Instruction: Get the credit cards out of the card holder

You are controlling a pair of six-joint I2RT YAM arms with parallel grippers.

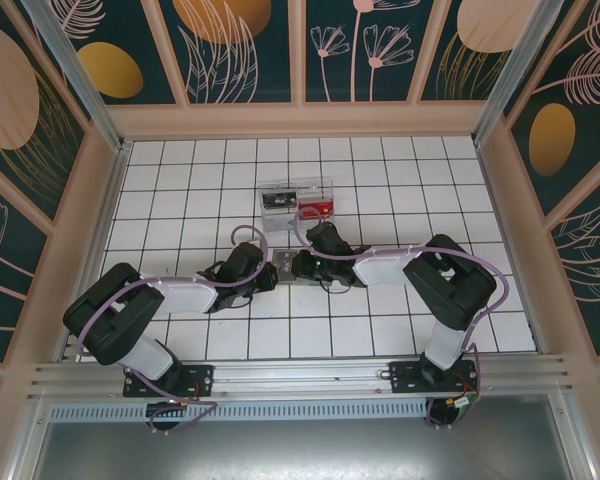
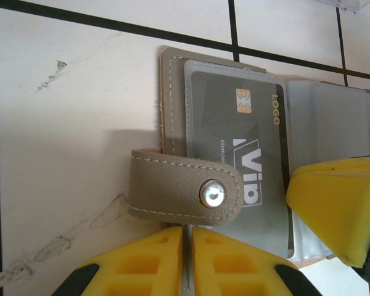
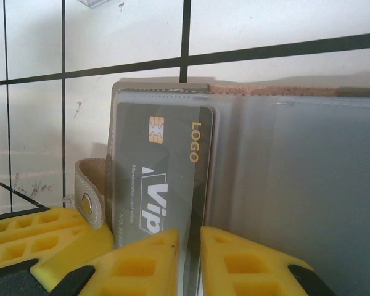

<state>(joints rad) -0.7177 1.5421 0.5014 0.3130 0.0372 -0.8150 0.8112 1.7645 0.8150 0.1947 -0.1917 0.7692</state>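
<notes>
Left wrist view: one card (image 2: 234, 142) sits in the open holder (image 2: 171, 105); extraction is not complete.
Holder lies flat on the worktop (image 2: 74, 92), between both arms. Left end effector (image 2: 189, 262) is clamped on the holder's near edge, below the strap. Right end effector (image 3: 190, 256) is closing on the pocket edge at the card; whether it will grip card or sleeve cannot be told. Two flat items lie in the tray (image 1: 298, 185), probably cards already removed.
</notes>
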